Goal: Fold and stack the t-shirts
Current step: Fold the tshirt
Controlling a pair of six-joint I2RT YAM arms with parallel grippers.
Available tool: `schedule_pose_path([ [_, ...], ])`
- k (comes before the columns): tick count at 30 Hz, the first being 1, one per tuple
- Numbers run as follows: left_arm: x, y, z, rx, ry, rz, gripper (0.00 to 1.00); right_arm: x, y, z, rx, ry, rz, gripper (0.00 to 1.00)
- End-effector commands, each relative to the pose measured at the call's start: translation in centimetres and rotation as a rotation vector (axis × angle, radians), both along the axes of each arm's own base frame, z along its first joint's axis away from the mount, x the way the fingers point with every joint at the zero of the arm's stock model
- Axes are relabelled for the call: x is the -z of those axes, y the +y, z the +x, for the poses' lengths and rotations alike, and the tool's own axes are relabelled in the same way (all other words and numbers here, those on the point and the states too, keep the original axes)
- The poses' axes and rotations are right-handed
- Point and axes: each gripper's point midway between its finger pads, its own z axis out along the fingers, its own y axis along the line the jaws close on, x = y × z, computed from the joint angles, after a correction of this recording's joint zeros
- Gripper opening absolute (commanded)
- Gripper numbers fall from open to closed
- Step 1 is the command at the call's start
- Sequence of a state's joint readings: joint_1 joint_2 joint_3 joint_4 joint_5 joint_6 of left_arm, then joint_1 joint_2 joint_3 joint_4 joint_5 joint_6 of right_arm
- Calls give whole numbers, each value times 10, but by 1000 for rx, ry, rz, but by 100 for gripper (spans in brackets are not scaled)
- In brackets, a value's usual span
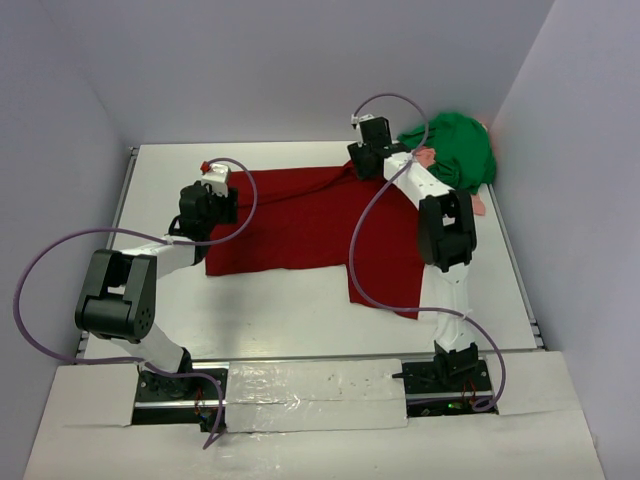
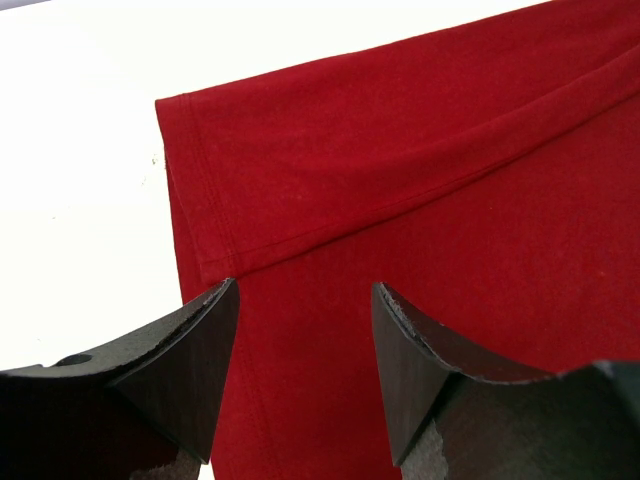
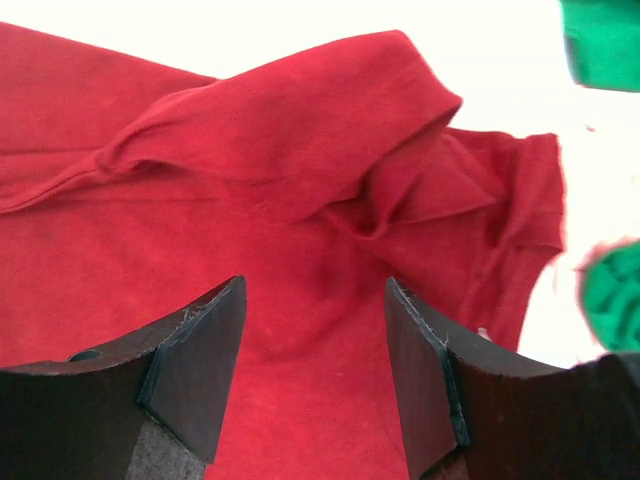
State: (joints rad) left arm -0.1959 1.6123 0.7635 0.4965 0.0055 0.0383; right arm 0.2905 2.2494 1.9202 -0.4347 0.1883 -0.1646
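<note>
White bench (image 1: 300, 320) carries 1 large dark red t-shirt (image 1: 300, 220) spread across its middle, with 1 flap reaching toward the near right. A green t-shirt (image 1: 455, 150) lies bunched in the far right corner, and a salmon-pink cloth (image 1: 480, 203) shows at its edge. Left claw (image 2: 304, 288) has its jaws spread wide over the red shirt's left hem, gripping nothing; right claw (image 3: 315, 285) likewise has its jaws apart, above the shirt's rumpled far right folds, near the green one.
</note>
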Motion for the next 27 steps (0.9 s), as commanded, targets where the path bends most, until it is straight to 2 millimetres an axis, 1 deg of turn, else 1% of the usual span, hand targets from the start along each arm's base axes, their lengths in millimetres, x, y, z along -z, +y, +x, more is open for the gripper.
schedule_pose_path([
  [1, -22, -7, 7, 23, -56, -7, 64, -26, 26, -1, -51, -25, 105, 64],
  [2, -21, -7, 7, 23, -55, -7, 64, -24, 26, -3, -56, -14, 109, 64],
  [4, -22, -7, 7, 24, -56, -6, 64, -21, 32, 1, -58, -4, 127, 64],
  [5, -22, -7, 7, 24, -56, -6, 64, -13, 34, 1, -58, 15, 129, 64],
  [6, -22, -7, 6, 23, -58, -7, 64, -17, 36, 3, -58, 11, 143, 64],
  [8, -22, -6, 6, 23, -58, -4, 64, -8, 39, 4, -58, 34, 156, 63],
  [14, -22, -6, 6, 23, -58, 1, 64, -2, 39, 8, -41, 59, 194, 63],
  [20, -22, -6, 7, 24, -57, -1, 64, 5, 27, 14, 9, 74, 181, 63],
  [27, -21, -6, 7, 23, -55, -3, 64, 1, 17, 24, 38, 39, 139, 62],
])
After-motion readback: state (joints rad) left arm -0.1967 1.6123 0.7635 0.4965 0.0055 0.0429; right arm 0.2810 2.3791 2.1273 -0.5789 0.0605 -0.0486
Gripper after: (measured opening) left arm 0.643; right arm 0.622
